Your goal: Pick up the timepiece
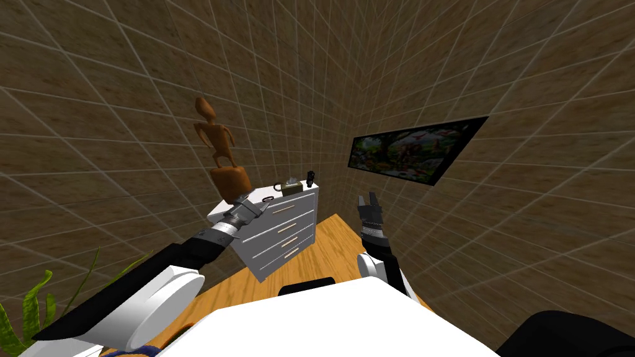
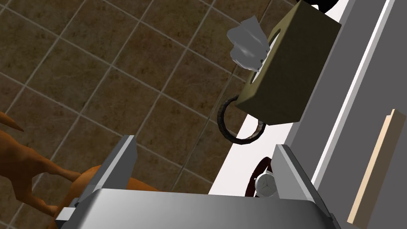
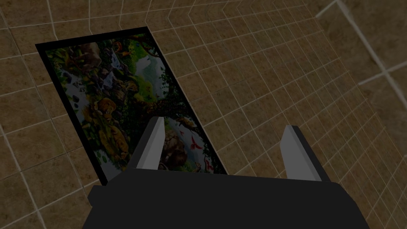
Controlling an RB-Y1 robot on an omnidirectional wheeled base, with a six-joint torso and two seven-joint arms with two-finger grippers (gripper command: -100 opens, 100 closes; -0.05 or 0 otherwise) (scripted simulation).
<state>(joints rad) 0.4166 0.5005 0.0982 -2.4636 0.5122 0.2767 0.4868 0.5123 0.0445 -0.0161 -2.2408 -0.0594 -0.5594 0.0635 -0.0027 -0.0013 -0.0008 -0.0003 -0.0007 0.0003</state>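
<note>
The timepiece is a small wristwatch (image 2: 265, 184) with a silver face and a dark red strap. It lies on the white top of a dresser (image 2: 228, 175), near the front edge. My left gripper (image 2: 204, 144) is open just over that edge, and the watch sits just inside one finger (image 2: 288, 171), low by the gripper's body. In the head view the left gripper (image 1: 251, 204) hovers at the dresser's (image 1: 279, 232) top, close to the base of a wooden statue (image 1: 220, 152). My right gripper (image 1: 369, 199) is raised to the right of the dresser, open and holding nothing (image 3: 225, 125).
An olive tissue box (image 2: 286, 75) stands on the dresser top beyond the watch, with a dark ring-shaped band (image 2: 240, 127) lying against it. A small dark object (image 1: 310, 176) stands at the far corner. The brown statue (image 2: 28, 167) is close beside the left gripper. A green plant (image 1: 37, 304) grows at my left.
</note>
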